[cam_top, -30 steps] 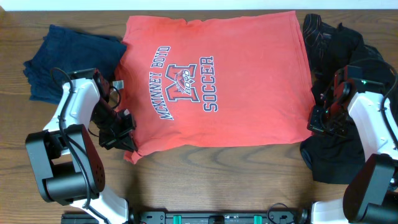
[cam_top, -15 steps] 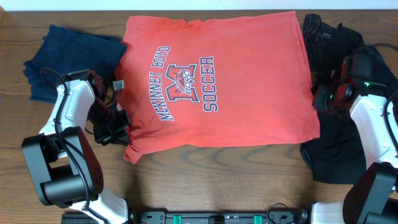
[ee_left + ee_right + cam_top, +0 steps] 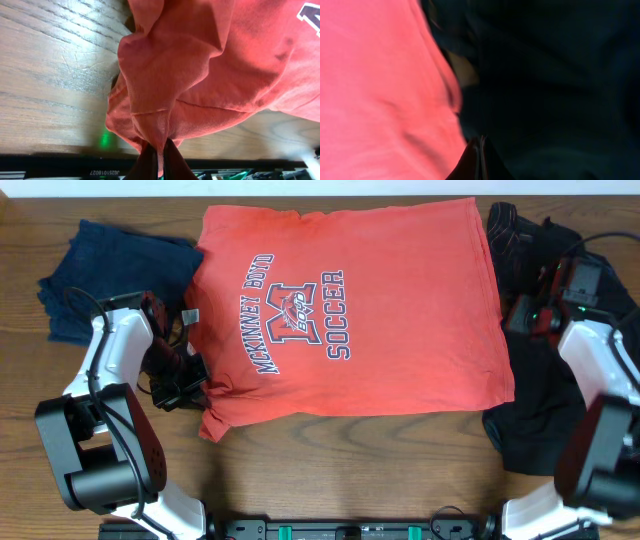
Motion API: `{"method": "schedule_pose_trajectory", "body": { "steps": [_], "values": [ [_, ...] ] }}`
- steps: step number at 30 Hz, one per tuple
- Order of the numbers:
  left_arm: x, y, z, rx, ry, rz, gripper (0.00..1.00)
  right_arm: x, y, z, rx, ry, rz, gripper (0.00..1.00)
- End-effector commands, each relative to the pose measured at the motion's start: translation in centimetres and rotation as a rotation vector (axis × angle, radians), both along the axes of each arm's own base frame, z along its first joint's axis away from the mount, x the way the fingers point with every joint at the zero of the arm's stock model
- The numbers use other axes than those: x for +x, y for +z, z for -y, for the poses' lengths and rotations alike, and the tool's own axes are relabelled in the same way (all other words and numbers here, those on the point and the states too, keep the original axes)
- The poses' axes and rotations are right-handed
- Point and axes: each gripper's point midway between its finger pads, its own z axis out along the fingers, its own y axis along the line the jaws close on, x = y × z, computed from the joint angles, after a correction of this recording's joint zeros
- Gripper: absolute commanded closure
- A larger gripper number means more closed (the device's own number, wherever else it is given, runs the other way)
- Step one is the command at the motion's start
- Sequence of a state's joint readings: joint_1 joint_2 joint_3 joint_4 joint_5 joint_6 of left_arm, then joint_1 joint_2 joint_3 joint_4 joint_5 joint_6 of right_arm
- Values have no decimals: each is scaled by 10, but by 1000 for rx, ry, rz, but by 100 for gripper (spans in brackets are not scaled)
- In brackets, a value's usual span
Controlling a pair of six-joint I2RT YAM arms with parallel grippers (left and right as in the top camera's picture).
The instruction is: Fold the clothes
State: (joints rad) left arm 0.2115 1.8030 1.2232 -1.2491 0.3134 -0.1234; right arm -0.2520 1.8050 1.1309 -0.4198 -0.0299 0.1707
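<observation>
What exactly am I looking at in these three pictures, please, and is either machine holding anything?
These are two robot arms at a wooden table, each ending in a two-finger gripper. The wide picture comes from a fixed camera above the table. The other two come from a small camera on each wrist, looking along that arm's own fingers. A coral-red T-shirt lies spread on the table, lettering up. A navy garment lies at its left in the picture and a heap of black garments at its right. The left gripper is shut on a bunched edge of the T-shirt. The right gripper is shut too, where the T-shirt meets the black garments. Its picture is too blurred to tell whether any cloth is caught.
</observation>
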Motion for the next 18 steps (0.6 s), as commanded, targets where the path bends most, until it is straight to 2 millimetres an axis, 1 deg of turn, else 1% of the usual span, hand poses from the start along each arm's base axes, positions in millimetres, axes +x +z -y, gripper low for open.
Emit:
{"method": "schedule_pose_trajectory", "body": {
  "steps": [1,5,7,8,9,10,11,12,13,15,16,18],
  "values": [
    [3,5,-3,18,5,25,94,-7,-32,19,-6,-15,-66,99],
    [5,4,-4,20,5,32,94,-13,-60,49,-7,-76,-94,99],
    [5,4,-4,20,5,35,94,-28,-71,75,-54,-147,-140,99],
    [5,4,-4,20,5,35,94,-40,-74,94,-94,-212,-171,99],
    [5,4,-4,20,5,35,94,-54,-75,115,-135,-290,-202,99],
    [5,4,-4,20,5,35,94,-66,-74,131,-160,-362,-218,99],
    [5,4,-4,20,5,35,94,-77,-72,147,-165,-431,-221,99],
    [5,4,-4,20,5,35,94,-84,-71,158,-146,-484,-211,99],
    [5,4,-4,20,5,35,94,-88,-70,166,-107,-526,-190,99],
    [5,4,-4,20,5,35,94,-87,-67,173,-4,-532,-128,99],
    [5,4,-4,20,5,35,94,-82,-64,173,48,-513,-93,99],
    [5,4,-3,19,6,36,94,-67,-50,167,161,-458,0,98]
  ]
}}
